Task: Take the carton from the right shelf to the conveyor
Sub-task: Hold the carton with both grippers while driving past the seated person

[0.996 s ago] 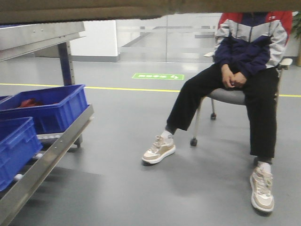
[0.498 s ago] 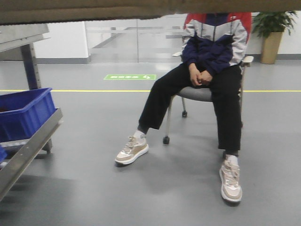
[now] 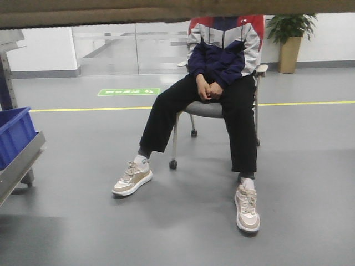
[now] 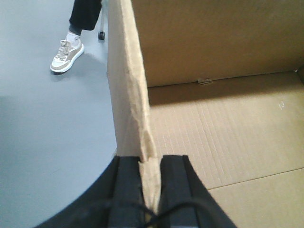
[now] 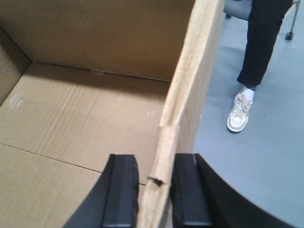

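The carton (image 4: 223, 118) is an open brown cardboard box held up between both arms. My left gripper (image 4: 151, 164) is shut on its left wall, which is crumpled between the black fingers. My right gripper (image 5: 154, 161) is shut on the carton's (image 5: 85, 109) right wall, which is creased at the pinch. In the front view the carton's underside (image 3: 138, 11) shows as a brown band along the top. The right shelf (image 3: 19, 163) is at the far left edge, only its steel rail and a post showing. The conveyor is out of view.
A blue bin (image 3: 14, 136) sits on the shelf. A person (image 3: 219, 61) sits on a wheeled chair straight ahead, feet out on the grey floor. A yellow floor line (image 3: 83, 109) runs across. A potted plant (image 3: 289, 44) stands at the back right.
The whole scene has slid left in the front view: shelf and blue bins have nearly left the frame, and the seated person has moved from right to centre. A plant has come into view.
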